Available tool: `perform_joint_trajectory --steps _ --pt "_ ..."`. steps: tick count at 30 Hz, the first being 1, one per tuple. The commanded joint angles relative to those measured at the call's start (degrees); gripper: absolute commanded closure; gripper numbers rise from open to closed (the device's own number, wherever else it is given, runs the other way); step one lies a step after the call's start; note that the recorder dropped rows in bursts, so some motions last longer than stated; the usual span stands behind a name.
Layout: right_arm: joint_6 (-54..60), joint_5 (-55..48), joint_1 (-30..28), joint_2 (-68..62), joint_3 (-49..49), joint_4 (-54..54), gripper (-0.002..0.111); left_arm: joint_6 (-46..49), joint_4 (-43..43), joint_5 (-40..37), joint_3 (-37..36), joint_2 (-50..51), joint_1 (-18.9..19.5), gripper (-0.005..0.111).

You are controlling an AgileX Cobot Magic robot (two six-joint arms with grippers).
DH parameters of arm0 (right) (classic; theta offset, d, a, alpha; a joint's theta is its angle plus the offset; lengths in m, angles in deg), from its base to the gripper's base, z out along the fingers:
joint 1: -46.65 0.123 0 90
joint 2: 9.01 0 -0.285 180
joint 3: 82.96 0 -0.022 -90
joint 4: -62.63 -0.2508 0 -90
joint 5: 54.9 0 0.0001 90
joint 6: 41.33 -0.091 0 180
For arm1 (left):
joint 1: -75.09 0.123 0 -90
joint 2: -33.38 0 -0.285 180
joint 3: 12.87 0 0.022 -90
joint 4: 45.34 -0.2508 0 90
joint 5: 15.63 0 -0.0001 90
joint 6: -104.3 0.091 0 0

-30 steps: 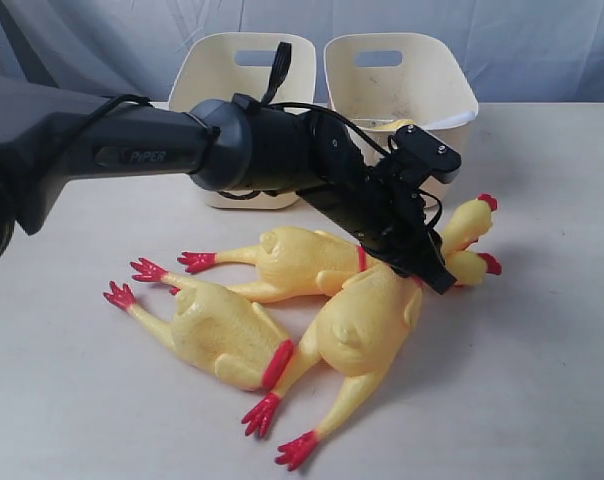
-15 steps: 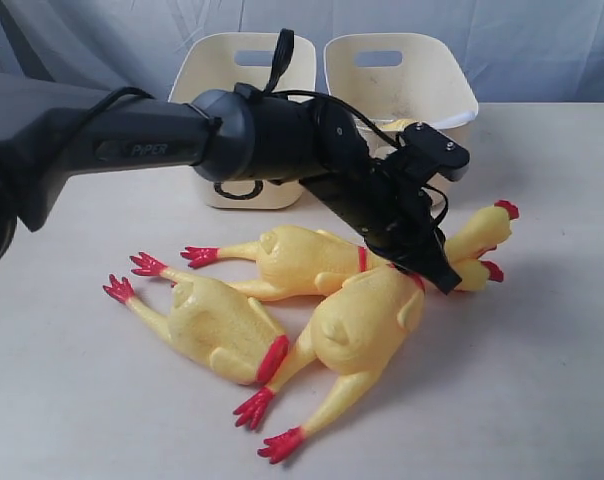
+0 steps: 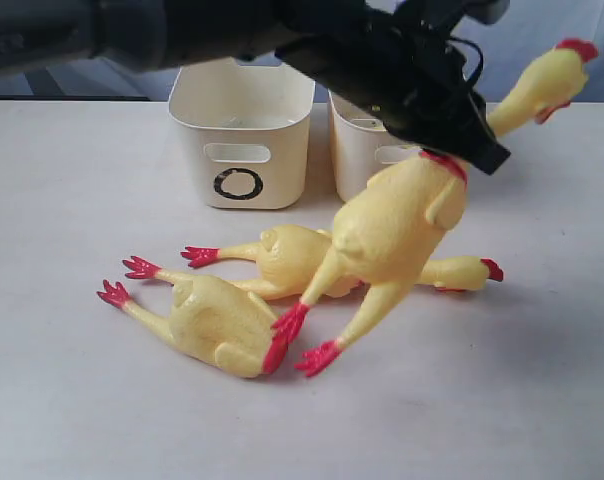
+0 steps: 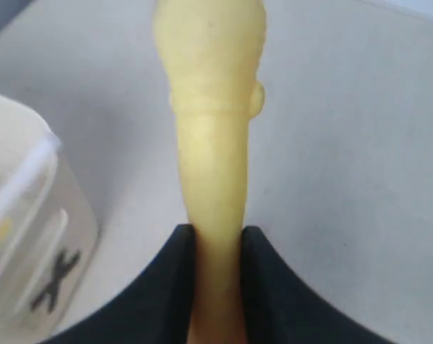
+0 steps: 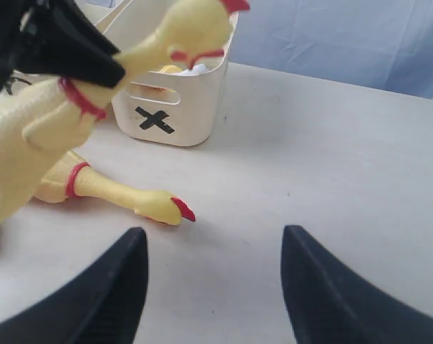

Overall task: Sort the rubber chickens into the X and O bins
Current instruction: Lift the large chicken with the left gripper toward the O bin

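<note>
A whole long-necked chicken (image 3: 400, 228) is held off the surface (image 3: 82, 200) by its neck, above the middle of the exterior view. Its body is tilted, with the red feet pointed toward 7 o'clock and the red-combed head raised toward 2 o'clock. Whether the feet touch the surface cannot be told. The neck is clamped between the two black fingers (image 4: 163, 287) of the left end effector (image 3: 472, 135), which is closed firmly on it just above the red neck band.

A second whole chicken (image 3: 292, 255) is laid flat on the surface behind the hanging one, with its feet toward 9 o'clock and its head toward 3 o'clock. A headless body (image 3: 212, 320) is laid just beside it at 7 o'clock, its red neck band next to the hanging feet.

The O bin (image 3: 244, 135) is set upright at 11 o'clock from the raised chicken. The X bin (image 5: 173, 93) is placed just beside it at its 3 o'clock and is largely hidden by the arm in the exterior view. Something yellow is seen inside the X bin, but what it is cannot be told.

The right end effector (image 5: 215, 233) is about half open with nothing between its fingers, above bare surface well apart from the chickens.
</note>
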Motion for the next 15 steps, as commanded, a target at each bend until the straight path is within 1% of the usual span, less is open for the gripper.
perform_joint_trajectory --steps 1,3,7,10,12,15 --pt "0.3 0.0 -0.3 0.3 0.2 0.4 0.055 -2.3 -7.9 5.2 1.9 -4.5 -0.1 0.104" --pt "0.3 0.0 -0.3 0.3 0.2 0.4 0.055 -5.4 -14.1 8.7 2.3 -5.7 0.0 0.104" --pt "0.3 0.0 -0.3 0.3 0.2 0.4 0.055 -13.9 -31.9 18.0 2.9 -6.5 0.0 0.104" --pt "0.3 -0.1 -0.3 0.3 0.2 0.1 0.055 -21.3 -42.7 23.2 2.8 -6.5 0.7 0.104" --pt "0.3 -0.4 -0.2 0.3 0.2 0.1 0.055 -25.1 -46.6 23.9 2.8 -6.5 2.1 0.104" --pt "0.3 -0.5 -0.2 0.3 0.2 -0.1 0.055 -30.9 -48.4 21.6 3.4 -6.5 5.1 0.104"
